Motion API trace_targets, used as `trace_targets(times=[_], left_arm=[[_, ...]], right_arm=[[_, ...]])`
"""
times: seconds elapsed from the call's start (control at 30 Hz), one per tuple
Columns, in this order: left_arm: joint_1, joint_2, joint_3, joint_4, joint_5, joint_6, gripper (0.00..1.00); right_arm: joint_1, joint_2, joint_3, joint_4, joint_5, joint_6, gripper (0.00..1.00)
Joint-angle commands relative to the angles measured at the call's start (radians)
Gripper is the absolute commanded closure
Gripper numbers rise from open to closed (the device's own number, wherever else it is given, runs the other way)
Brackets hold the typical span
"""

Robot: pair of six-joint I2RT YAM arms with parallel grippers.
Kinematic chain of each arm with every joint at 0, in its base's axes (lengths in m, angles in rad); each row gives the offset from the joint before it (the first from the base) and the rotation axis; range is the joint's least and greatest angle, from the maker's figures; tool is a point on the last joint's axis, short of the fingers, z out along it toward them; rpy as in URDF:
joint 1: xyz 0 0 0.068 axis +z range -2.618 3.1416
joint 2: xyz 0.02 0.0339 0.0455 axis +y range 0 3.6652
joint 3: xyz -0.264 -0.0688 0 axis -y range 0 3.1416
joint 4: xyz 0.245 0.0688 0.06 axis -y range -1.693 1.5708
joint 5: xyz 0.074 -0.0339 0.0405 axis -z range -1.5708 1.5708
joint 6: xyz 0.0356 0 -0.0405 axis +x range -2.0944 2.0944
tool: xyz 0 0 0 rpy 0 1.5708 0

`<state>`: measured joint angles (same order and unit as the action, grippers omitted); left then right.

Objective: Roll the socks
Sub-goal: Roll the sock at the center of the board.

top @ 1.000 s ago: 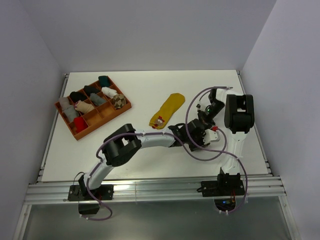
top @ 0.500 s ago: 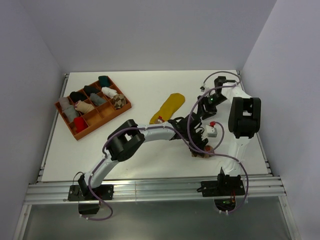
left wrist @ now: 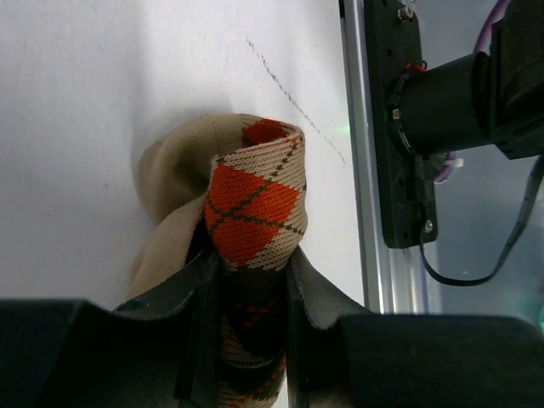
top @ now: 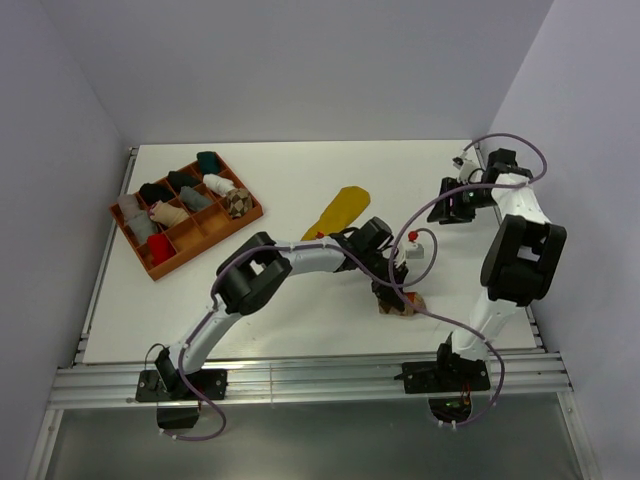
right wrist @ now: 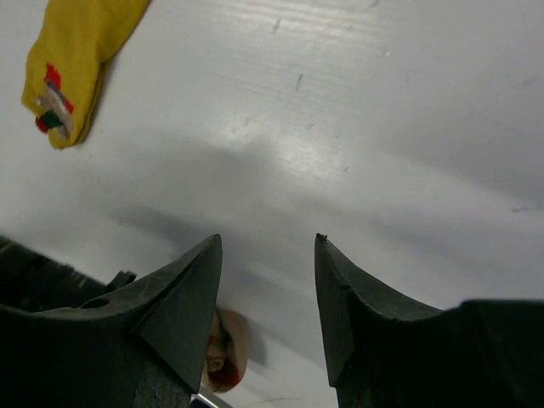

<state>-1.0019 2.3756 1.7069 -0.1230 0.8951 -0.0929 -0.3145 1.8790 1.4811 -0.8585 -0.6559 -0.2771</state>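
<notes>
My left gripper (left wrist: 248,263) is shut on the orange-brown-cream argyle sock (left wrist: 255,204), a folded bundle resting on the white table. From above, that sock (top: 403,304) lies near the table's front right with the left gripper (top: 392,290) on it. The mustard yellow sock (top: 340,209) lies flat mid-table, its red label end toward the front; the right wrist view shows it (right wrist: 76,59) too. My right gripper (right wrist: 268,242) hangs open and empty, raised at the far right (top: 444,211), away from both socks. A brown-and-cream argyle bundle (top: 237,203) sits in the tray.
An orange compartment tray (top: 153,262) with several small bundles stands at the back left. The table's front rail (left wrist: 367,170) and the right arm's base (left wrist: 408,127) are close beside the held sock. A purple cable (top: 420,265) loops over the table near the left gripper.
The right gripper opened, let go of the argyle sock and swung up and away to the far right. The left gripper kept its hold and shifted the bundle slightly toward the front.
</notes>
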Motion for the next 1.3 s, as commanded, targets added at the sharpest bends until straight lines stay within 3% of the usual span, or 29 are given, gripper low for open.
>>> trace_targets(times=[0.0,0.27,0.47,0.5,0.67,0.83,1.1,1.27], left_arm=[[0.025,0.143,-0.066,-0.291,-0.093,-0.027,1.0],[0.091,0.227,0.033,-0.383,-0.047,-0.051,1.0],[0.131,0.28,0.117,-0.463,-0.058,-0.054,1.0],[0.144,0.295,0.137,-0.483,-0.058,-0.059,1.0],[0.155,0.307,0.164,-0.515,-0.071,-0.056,1.0],[0.166,0.329,0.21,-0.563,-0.104,-0.047,1.0],[0.192,0.346,0.25,-0.609,-0.128,-0.039,1.0],[0.197,0.356,0.269,-0.619,-0.133,-0.041,1.0]], right_arm=[[0.023,-0.119,-0.079,0.021,-0.059,-0.089,0.46],[0.009,-0.319,-0.231,-0.048,-0.156,-0.376,0.46],[0.009,-0.412,-0.363,-0.099,-0.129,-0.674,0.45],[0.009,-0.453,-0.414,-0.164,-0.154,-0.841,0.44],[0.014,-0.498,-0.452,-0.25,-0.186,-1.017,0.39],[0.074,-0.586,-0.53,-0.243,-0.136,-1.077,0.34],[0.31,-0.777,-0.738,0.027,0.013,-0.969,0.24],[0.397,-0.798,-0.771,0.087,0.025,-0.949,0.18]])
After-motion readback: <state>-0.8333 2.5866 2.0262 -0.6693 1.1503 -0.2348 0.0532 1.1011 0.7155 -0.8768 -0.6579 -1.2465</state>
